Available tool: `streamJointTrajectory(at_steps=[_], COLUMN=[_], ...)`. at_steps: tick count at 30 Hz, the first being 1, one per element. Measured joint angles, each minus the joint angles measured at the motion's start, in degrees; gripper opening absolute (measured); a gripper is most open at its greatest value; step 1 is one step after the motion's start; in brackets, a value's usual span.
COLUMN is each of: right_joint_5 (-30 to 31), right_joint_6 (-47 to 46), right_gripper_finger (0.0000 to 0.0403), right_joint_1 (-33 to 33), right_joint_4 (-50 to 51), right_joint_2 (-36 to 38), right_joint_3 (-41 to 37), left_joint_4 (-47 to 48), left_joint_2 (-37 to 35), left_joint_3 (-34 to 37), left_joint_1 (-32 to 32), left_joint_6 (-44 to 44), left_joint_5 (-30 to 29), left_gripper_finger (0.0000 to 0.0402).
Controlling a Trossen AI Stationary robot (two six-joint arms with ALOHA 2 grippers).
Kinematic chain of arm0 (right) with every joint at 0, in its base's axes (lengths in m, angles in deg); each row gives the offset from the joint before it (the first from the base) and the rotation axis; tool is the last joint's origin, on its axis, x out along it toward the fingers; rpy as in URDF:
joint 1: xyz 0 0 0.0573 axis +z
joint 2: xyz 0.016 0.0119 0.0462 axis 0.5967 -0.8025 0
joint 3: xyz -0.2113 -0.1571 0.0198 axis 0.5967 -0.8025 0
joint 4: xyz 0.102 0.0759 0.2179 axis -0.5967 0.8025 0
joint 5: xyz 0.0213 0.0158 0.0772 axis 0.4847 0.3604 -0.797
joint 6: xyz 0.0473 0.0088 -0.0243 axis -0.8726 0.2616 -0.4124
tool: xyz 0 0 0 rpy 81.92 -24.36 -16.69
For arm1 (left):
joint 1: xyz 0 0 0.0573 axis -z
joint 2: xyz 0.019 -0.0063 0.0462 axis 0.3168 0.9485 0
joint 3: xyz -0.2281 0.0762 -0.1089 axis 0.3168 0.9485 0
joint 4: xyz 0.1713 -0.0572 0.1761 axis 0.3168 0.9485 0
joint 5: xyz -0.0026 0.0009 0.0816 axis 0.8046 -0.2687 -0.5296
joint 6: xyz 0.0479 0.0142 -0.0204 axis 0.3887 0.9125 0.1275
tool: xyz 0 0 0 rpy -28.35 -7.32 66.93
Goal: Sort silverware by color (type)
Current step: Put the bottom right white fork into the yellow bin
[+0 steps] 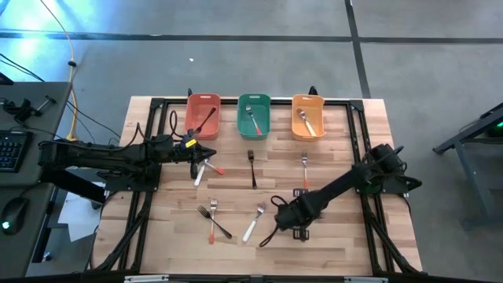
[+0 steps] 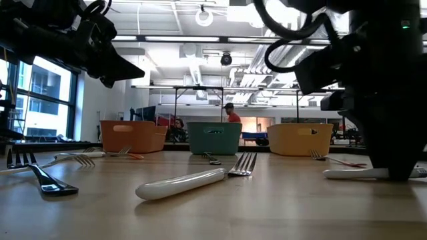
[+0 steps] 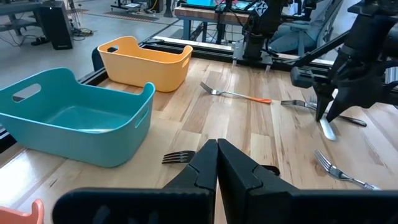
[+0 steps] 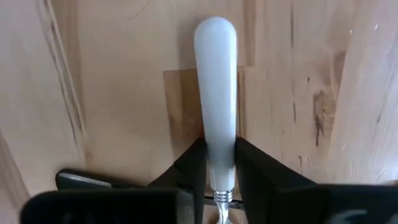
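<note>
While the high view hides the contact, the right wrist view shows the right gripper (image 4: 221, 168) clamped on a white-handled utensil (image 4: 216, 93) low on the table (image 1: 338, 236), near its front-right area. The left gripper (image 3: 216, 163), fingers pressed together and empty, hovers before the bins (image 1: 253, 116). Other silverware (image 1: 214, 218) lies scattered mid-table.

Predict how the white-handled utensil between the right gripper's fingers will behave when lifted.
The white handle looks smooth and glossy, so it may slip. It is rounded, so it could twist between the right gripper fingers. It looks rigid, unlikely to bend.
</note>
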Motion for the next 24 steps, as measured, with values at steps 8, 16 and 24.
streamJointTrajectory(at_steps=[8, 16, 24], right_joint_5=[-1.53, 2.74, 6.89], right_joint_6=[2.62, 2.58, 2.56], right_gripper_finger=[0.0008, 0.0005, 0.0008], right_joint_1=[-1.87, -3.65, -16.08], right_joint_4=[-0.31, 2.44, 11.75], right_joint_2=[2.23, 12.05, 23.15], right_joint_3=[-0.46, -0.46, -0.37], left_joint_4=[0.00, 0.00, -0.02], left_joint_2=[0.00, 0.00, 0.00], left_joint_3=[0.02, 0.02, 0.02], left_joint_1=[0.00, -0.01, 0.00], left_joint_6=[0.00, 0.00, 0.00], left_joint_5=[0.00, 0.02, 0.02], left_gripper_finger=[0.0000, 0.0000, 0.0000])
